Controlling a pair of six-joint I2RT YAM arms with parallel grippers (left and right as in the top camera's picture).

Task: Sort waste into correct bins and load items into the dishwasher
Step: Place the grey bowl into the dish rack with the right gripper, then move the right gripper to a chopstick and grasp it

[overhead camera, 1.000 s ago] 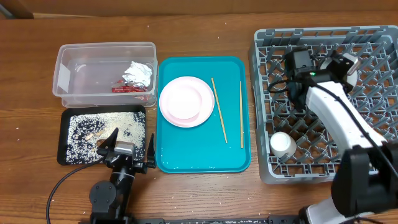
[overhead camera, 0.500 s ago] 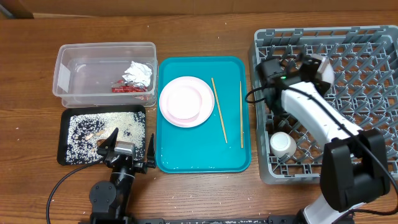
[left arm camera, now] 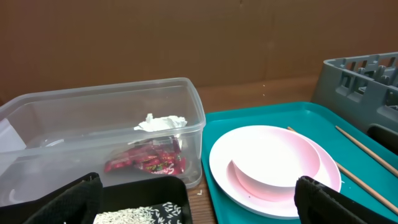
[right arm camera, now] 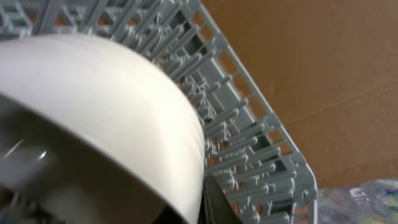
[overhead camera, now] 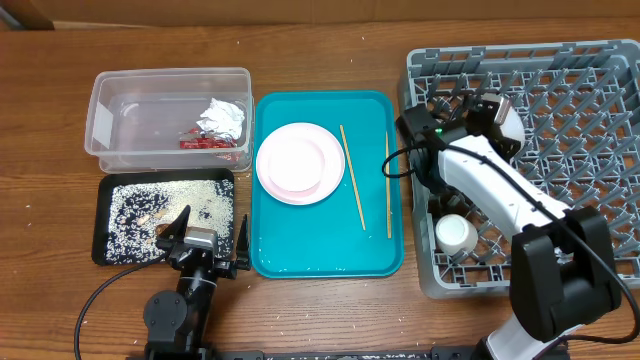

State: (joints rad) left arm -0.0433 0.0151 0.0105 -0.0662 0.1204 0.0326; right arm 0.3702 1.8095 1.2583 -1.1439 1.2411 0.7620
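Our right gripper (overhead camera: 488,108) is at the upper left of the rack (overhead camera: 600,180), closed on the bowl (overhead camera: 505,120). The bowl fills the left of its wrist view, tilted over the pegs. The cup (overhead camera: 455,232) stands in the rack's lower left corner. Our left gripper (overhead camera: 208,235) hangs wide apart at the lower left, over the lower part of the black tray (overhead camera: 100,230) of grains (overhead camera: 165,205). Tissue (overhead camera: 223,118) and wrapper (overhead camera: 205,143) lie in the tub (overhead camera: 105,120). The stacked plates (overhead camera: 300,165) and the chopsticks (overhead camera: 352,178) lie on the teal tray (overhead camera: 300,250).
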